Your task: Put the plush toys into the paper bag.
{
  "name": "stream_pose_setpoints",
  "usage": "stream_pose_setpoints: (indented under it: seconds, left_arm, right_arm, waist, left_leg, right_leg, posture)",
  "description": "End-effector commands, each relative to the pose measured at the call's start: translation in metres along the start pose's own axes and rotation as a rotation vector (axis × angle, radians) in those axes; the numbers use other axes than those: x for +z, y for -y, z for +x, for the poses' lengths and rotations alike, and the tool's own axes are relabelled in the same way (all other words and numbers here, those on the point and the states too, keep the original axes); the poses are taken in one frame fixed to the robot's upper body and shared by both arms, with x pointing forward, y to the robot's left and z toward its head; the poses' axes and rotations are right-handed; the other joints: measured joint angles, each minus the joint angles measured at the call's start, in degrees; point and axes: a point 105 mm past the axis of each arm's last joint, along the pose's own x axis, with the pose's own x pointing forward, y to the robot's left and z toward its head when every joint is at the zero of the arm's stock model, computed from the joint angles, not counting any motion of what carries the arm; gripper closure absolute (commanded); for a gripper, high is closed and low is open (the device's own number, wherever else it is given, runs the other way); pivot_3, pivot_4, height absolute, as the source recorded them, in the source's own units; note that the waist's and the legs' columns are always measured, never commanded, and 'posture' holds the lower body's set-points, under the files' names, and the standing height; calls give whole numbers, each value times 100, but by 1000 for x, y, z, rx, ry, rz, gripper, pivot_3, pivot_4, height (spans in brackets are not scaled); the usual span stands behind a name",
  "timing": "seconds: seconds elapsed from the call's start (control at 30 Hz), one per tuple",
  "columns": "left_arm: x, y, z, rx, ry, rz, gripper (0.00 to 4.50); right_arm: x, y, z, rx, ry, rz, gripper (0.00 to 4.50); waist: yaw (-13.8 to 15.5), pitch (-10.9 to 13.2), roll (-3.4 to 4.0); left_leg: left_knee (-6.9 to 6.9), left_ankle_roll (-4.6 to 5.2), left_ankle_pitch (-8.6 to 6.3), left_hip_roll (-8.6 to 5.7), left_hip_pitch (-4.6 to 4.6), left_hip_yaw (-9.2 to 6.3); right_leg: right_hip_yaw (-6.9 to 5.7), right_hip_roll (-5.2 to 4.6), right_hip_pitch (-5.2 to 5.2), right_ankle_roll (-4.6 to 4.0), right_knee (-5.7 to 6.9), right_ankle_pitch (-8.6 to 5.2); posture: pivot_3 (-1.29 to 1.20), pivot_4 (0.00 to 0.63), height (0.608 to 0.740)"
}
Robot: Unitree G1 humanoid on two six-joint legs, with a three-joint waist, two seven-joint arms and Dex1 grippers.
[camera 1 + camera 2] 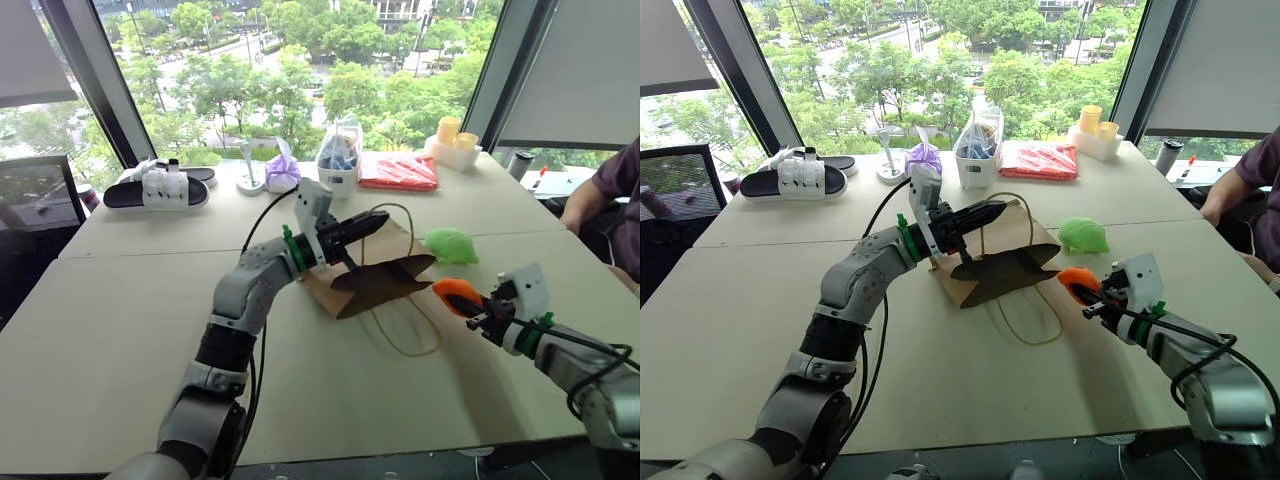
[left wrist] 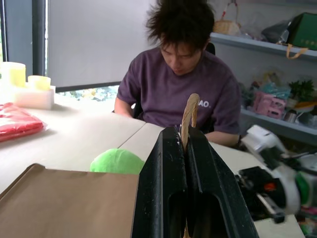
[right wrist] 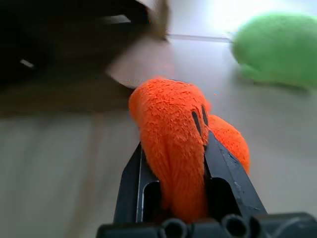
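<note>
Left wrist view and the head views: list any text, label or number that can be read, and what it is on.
"AO.": white letters on the person's purple shirt; the handle hides the start of the word.
Red packet: any print too small to read.
White cup: nothing legible.
Paper bag: plain, no print.

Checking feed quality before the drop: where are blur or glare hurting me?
Right wrist view: orange toy sharp, paper bag dark and smeared, green toy soft. Left wrist view: handle crisp, right gripper blurred. Head views: bright windows, table evenly lit.
</note>
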Motion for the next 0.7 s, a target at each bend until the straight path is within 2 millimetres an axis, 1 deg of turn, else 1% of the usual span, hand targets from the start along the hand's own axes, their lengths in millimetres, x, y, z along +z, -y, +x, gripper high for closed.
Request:
stream_pose_setpoints:
  seconds: [0.03, 0.1, 0.17, 0.3, 0.37, 0.43, 0.5, 0.57, 0.6, 0.7]
  left_arm:
    - [18, 3, 5, -35, 67, 9, 4500]
    - [18, 8, 7, -69, 70, -19, 4500]
    - [18, 12, 9, -98, 71, -37, 4500]
    - [21, 21, 11, -146, 79, -76, 4500]
    - [21, 25, 10, -165, 81, -84, 4500]
    - [22, 24, 10, -147, 84, -79, 4500]
    - [23, 22, 10, -126, 91, -77, 4500]
    - [26, 18, 9, -99, 104, -79, 4500]
    - [28, 16, 8, -84, 112, -83, 4500]
    - [32, 9, 6, -41, 129, -91, 4500]
  right_arm:
    - [20, -36, -2, 155, 23, 0, 4272]
    - [21, -44, 10, 172, 26, 1, 4272]
    - [21, -47, 22, 172, 31, 8, 4272]
    - [18, -41, 50, 135, 39, -3, 4272]
    - [17, -38, 68, 114, 44, -3, 4272]
    - [14, -41, 82, 126, 40, -21, 4272]
    - [10, -38, 91, 108, 33, -41, 4272]
    - [9, -36, 96, 98, 35, -58, 3219]
    - [9, -37, 97, 104, 41, -61, 2818]
    - [13, -38, 97, 119, 63, -73, 1215]
  waist:
    - [13, 1, -2]
    - [8, 1, -2]
    - [8, 1, -2]
    - [-1, 1, -2]
    - [-7, 1, -2]
    - [-12, 0, -1]
    - [-13, 0, 0]
    - [-4, 0, 0]
    - [1, 0, 0]
    - [-7, 0, 0]
  left_leg:
    - [0, 1, 0, 0, 1, -2]
    - [0, 2, -1, -1, 2, -1]
    - [1, 2, -1, -1, 2, 1]
    - [1, 1, -1, -1, 2, 1]
    - [1, 0, 0, -1, 1, 1]
    - [1, -8, 5, -1, 0, 2]
    - [0, -18, 10, -1, 0, 1]
    - [-1, -27, 15, -1, 0, 1]
    - [-1, -30, 17, -1, -1, 1]
    - [-1, -31, 18, -2, -2, 1]
  right_leg:
    - [-2, 1, 3, 0, 0, 0]
    - [-2, 0, 3, 0, 0, 0]
    - [-2, -1, 2, 0, 0, 0]
    - [-2, 0, 0, 0, 3, 0]
    - [-2, 0, -2, 0, 3, 0]
    - [0, 0, -6, 0, 5, 0]
    - [-1, 1, -8, 0, 7, 0]
    - [0, 0, -10, 0, 8, 0]
    - [-1, 0, -10, 0, 7, 0]
    - [0, -1, -10, 0, 4, 0]
  posture:
    - [0, 150, 740]
    - [0, 150, 740]
    - [0, 150, 740]
    - [0, 150, 740]
    - [0, 150, 740]
    - [0, 150, 740]
    - [0, 150, 740]
    - [0, 150, 740]
    - [0, 150, 740]
    - [0, 150, 740]
